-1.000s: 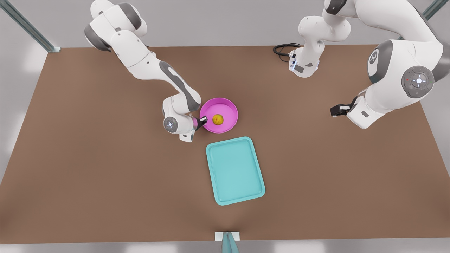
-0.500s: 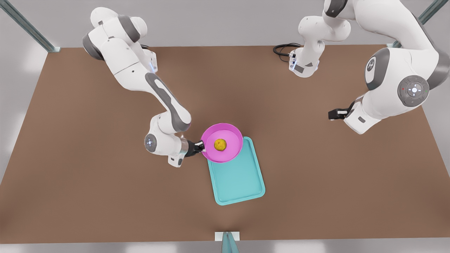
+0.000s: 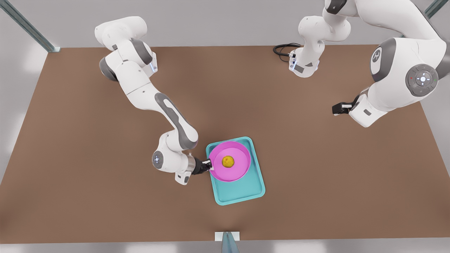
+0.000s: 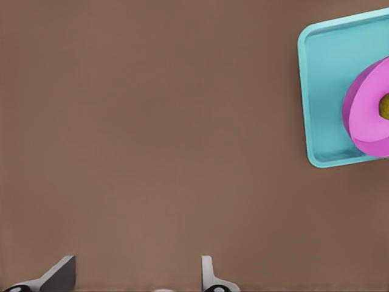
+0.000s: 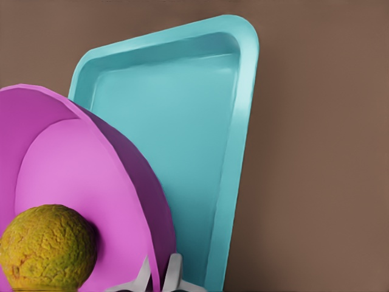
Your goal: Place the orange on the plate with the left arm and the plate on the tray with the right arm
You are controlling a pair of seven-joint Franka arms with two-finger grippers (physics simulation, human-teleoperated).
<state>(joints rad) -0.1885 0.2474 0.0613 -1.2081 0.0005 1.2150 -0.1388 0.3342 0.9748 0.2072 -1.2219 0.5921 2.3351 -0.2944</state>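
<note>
Plate with orange held above the tray

The right pincer (image 3: 208,164) grips the rim of the pink plate (image 3: 236,168), its fingers (image 5: 175,272) pinched on the edge nearest the worktop's left edge in the front view. The orange (image 3: 227,161) sits in the plate's middle. The plate is over the tray (image 3: 242,191), covering its far half. The left pincer (image 3: 336,109) waits near the worktop's right edge, fingers (image 4: 206,271) spread wide, holding nothing.
</note>
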